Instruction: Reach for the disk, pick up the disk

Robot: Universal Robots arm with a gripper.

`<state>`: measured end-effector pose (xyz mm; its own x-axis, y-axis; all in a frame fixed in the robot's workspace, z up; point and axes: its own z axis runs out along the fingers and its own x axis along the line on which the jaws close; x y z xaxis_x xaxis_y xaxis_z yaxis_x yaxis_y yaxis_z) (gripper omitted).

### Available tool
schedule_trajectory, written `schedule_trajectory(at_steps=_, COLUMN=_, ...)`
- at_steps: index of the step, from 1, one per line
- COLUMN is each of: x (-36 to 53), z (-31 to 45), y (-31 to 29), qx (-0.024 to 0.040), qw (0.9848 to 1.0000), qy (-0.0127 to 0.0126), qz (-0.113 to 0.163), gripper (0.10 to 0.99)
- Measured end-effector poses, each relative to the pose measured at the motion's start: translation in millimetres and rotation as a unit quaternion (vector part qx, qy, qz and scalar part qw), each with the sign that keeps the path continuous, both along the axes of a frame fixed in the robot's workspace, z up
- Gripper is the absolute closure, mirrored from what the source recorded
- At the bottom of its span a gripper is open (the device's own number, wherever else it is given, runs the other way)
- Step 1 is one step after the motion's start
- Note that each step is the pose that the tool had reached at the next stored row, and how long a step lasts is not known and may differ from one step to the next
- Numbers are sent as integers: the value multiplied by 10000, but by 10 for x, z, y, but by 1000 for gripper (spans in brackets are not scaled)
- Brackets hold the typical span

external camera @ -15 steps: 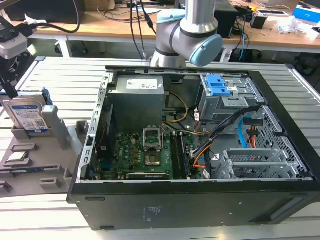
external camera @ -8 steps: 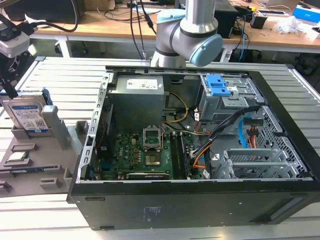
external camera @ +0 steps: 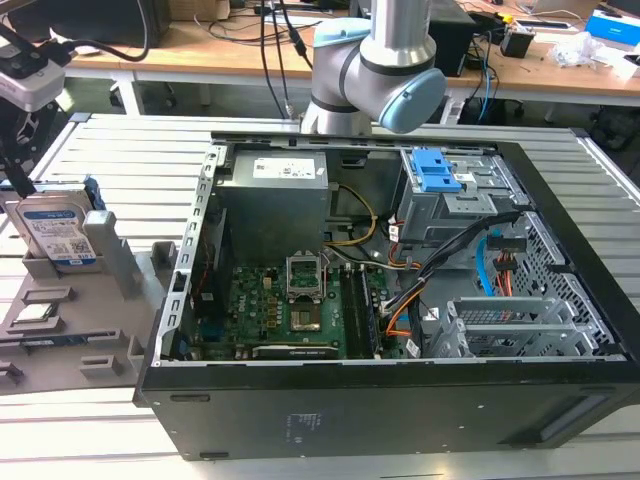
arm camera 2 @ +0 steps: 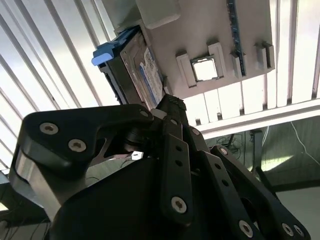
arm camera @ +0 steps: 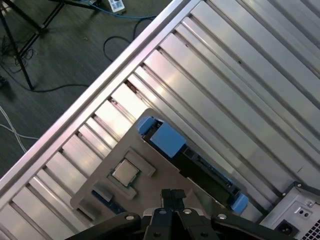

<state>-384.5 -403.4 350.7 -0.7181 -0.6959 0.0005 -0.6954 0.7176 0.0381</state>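
Status: disk [external camera: 55,235] not picked up yet. It stands on edge in a slot of the grey tray [external camera: 130,310], at the far left of the exterior view, mid-height. Its label face is turned toward that camera. It's well apart from the open PC case [external camera: 400,420]. Tray and case both sit on the slatted desk [external camera: 130,150].

Gripper [arm camera: 173,196] in the first wrist view: fingertips pressed together, nothing between them. It hangs above the tray, on the side of the disk [arm camera: 205,172] where the CPU chip [arm camera: 125,172] lies.

Second wrist view agrees. The gripper [arm camera 2: 171,106] tip is just beside the labelled face of the disk [arm camera 2: 142,75], near one end, with a blue rail [arm camera 2: 107,52] at the other end. Can't confirm contact; it looks like a small gap.

Key relation: the disk's top edge is offset sideways from the fingertips, not under them. Its long axis runs from blue rail end to blue rail end, diagonal to the line the fingers close along.

My read: the offset across the thin dimension and the yaw mismatch are what matter. The jaws as they stand can't straddle the drive.

Risk: the disk is only slotted in, so a side nudge could tip it.
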Motion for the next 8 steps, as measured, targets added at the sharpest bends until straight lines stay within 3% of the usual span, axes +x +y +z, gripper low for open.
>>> schedule_trajectory(at_steps=8, x=0, z=0, y=0, qx=0, qw=9994, qy=0, qz=355, gripper=980)
